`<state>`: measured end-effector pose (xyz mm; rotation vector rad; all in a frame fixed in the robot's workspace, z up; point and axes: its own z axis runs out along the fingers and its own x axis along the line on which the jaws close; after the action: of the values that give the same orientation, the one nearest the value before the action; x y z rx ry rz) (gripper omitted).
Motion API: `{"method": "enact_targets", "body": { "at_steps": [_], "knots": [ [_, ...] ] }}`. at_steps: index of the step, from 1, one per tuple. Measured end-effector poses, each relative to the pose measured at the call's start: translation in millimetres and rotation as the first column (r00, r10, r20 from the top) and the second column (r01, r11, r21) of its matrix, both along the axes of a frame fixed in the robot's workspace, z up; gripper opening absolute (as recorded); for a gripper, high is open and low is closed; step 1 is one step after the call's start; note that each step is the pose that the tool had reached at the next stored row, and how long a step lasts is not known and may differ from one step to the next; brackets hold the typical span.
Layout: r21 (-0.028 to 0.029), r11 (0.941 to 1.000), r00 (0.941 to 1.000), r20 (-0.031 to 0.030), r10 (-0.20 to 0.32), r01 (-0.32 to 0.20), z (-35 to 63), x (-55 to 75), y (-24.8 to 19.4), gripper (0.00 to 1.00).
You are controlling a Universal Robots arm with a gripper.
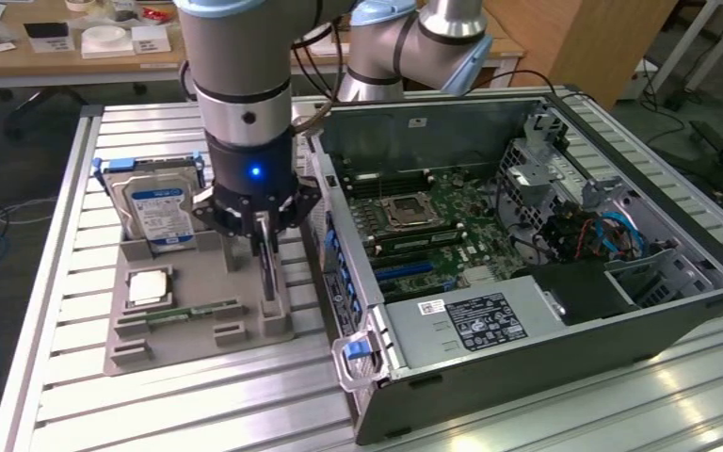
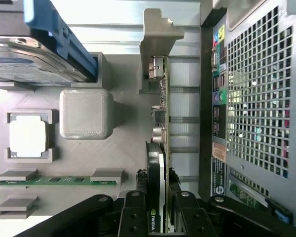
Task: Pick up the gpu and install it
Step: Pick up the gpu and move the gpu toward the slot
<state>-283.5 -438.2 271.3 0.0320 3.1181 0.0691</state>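
The gpu (image 1: pixel 268 287) is a thin black card held on edge above a slot at the side of the grey holder tray (image 1: pixel 173 344) nearest the case. My gripper (image 1: pixel 261 240) hangs straight down over it, its fingers reaching to the card's top edge. In the wrist view the gpu (image 2: pixel 157 163) runs edge-on away from the camera, its pale bracket end against a grey post (image 2: pixel 158 29). The two black fingers (image 2: pixel 133 210) of the gripper (image 2: pixel 159 202) press against either face of the card, shut on it. The card is now out of its slot.
The tray holds a silver hard drive (image 1: pixel 158 207) with a blue-white label, a CPU (image 1: pixel 148 282) and a green memory stick (image 1: pixel 192 313). The open computer case (image 1: pixel 563 311) lies close by on the exterior view's right, with its motherboard (image 1: pixel 425 226) exposed.
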Motion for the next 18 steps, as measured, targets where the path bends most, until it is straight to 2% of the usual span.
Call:
{"method": "enact_targets", "body": {
  "at_steps": [9,18],
  "knots": [
    [0.0000,1.0000,1.0000,0.0000,0.000,0.000,26.2,0.1,0.0,0.27],
    [0.0001,1.0000,1.0000,0.0000,0.000,0.000,36.4,0.1,0.0,0.27]
  ]
}}
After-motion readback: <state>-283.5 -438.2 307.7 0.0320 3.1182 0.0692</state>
